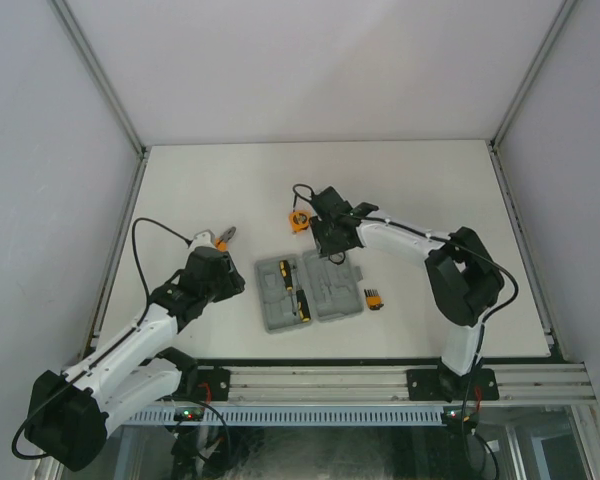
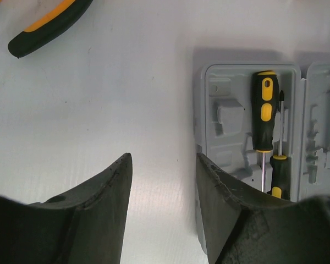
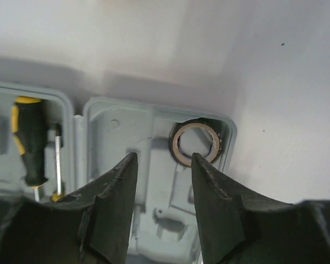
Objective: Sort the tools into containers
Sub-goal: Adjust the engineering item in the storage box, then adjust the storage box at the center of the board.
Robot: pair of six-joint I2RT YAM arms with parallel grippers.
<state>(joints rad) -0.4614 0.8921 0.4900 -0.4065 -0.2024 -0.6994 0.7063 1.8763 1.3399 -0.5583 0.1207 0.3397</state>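
The grey hinged case [image 1: 325,300] lies open in the middle of the table. Two black-and-yellow screwdrivers [image 1: 298,290] lie in its left half; the left wrist view shows them too [image 2: 264,115]. The small dark ring [image 3: 197,126] sits in the far right corner recess of the right half [image 3: 148,126]. My right gripper [image 3: 164,155] is open and empty just above that half, near the ring. My left gripper [image 2: 164,159] is open and empty over bare table, left of the case [image 2: 231,110]. The orange-handled pliers [image 1: 223,238] lie beyond it. The tape measure [image 1: 299,220] and the bit set [image 1: 373,297] lie on the table.
White walls with metal frame posts enclose the white table [image 1: 430,190]. The arms' rail [image 1: 380,385] runs along the near edge. A pliers handle [image 2: 49,22] shows at the top left of the left wrist view.
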